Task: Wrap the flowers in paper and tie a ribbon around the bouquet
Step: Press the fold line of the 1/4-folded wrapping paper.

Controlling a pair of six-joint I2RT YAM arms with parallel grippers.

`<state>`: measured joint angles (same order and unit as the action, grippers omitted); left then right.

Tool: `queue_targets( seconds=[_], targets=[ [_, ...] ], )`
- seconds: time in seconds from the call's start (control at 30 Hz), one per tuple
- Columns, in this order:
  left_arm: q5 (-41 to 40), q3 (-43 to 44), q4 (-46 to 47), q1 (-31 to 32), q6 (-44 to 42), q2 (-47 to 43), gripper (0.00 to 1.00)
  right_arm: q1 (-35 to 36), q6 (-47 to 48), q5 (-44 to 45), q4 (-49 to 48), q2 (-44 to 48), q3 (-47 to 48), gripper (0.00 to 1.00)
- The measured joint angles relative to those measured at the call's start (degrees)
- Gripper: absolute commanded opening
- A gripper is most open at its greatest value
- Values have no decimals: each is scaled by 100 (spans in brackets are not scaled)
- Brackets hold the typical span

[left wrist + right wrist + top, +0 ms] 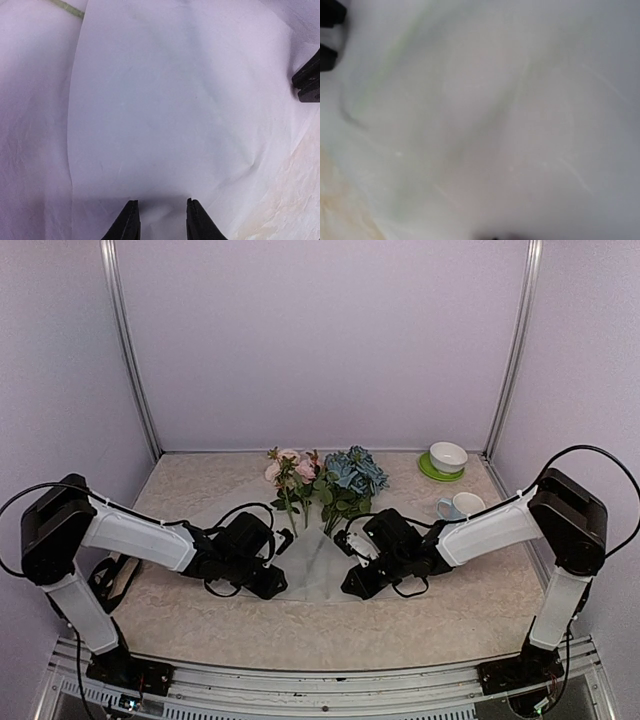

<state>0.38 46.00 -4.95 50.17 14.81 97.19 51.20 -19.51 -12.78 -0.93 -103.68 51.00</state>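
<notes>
While the flowers (322, 480) lie with stems on the paper (318, 562), I judge wrapping is in hand. My left gripper (162, 222) stands slightly parted over a fold. I cannot tell my right gripper's (355, 578) grip. Next probably calls for opening wider before pinching an edge firmly.

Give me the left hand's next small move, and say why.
Probably open the left hand wider at the paper flap before it. Its fingers stand apart at the flap's near edge, and the right hand sits at the sheet's other side, so a grip here should let the fold carry over the stems of the flowers.
</notes>
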Motion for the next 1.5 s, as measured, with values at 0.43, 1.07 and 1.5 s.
queue_targets(
  seconds=[0.43, 1.07, 1.5],
  targets=[
    [-350, -1366, -114, -210, 1504, -1373, 32, 0, -31, 28, 22, 13, 0, 11],
    [-1875, -743, -2002, 435, 2944, -2551, 33, 0, -94, 122, 90, 120, -92, 13],
    [-293, 1921, 81, 461, 1239, 1082, 35, 2, -656, 275, 426, 125, 76, 14]
  ],
)
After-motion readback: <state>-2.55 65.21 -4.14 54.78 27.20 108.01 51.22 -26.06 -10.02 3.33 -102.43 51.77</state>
